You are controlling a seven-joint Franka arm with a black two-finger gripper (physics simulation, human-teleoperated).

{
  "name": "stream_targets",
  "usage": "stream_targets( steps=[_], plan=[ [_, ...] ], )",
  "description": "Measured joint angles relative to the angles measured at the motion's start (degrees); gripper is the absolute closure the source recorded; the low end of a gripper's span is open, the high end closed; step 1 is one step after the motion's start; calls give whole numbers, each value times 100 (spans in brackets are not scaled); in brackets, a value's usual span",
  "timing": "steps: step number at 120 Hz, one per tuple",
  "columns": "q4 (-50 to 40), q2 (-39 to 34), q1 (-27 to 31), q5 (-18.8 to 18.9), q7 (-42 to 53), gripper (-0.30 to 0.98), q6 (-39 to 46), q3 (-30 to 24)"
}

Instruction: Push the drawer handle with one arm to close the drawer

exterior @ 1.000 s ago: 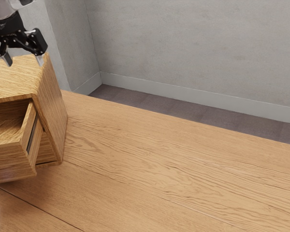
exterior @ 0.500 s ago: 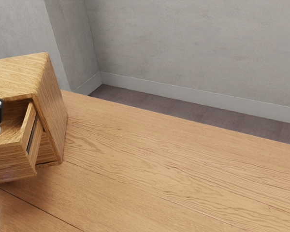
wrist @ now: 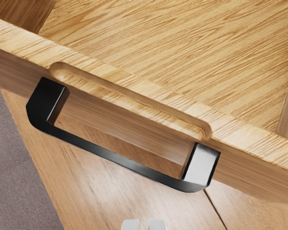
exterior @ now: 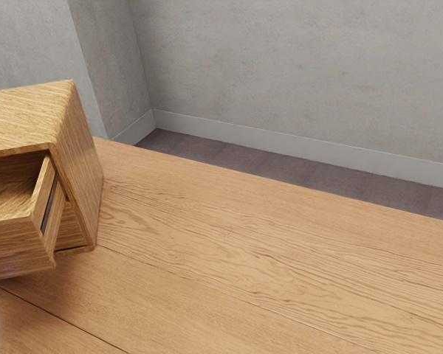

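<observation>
Black hndl (wrist: 110,156) x1 | wood drawer (exterior: 15,252) x1, open | tool (wrist: 144,225) x1, state: can't tell

The table (exterior: 280,251) was of warm brown wood, its grain running in long wavy lines (rather handsome, with thin dark seams between the boards). At the exterior view's left, a wooden cabinet (exterior: 80,158) stood upright directly on it, and a pale sheen lit the tabletop's near left corner.
</observation>
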Motion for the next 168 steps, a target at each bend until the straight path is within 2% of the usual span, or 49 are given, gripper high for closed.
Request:
stream_targets(
  steps=[26,69,112,134,168],
  plan=[
    [-341,-196,-157,362,414,78,150,180],
    [-950,-437,-205,494,884,79,474,378],
    [-1293,-372,-168,624,1138,79,883,525],
    [-1307,-95,-77,743,1224,79,1194,600],
    [-1094,891,12,955,1346,78,1909,941]
  ],
)
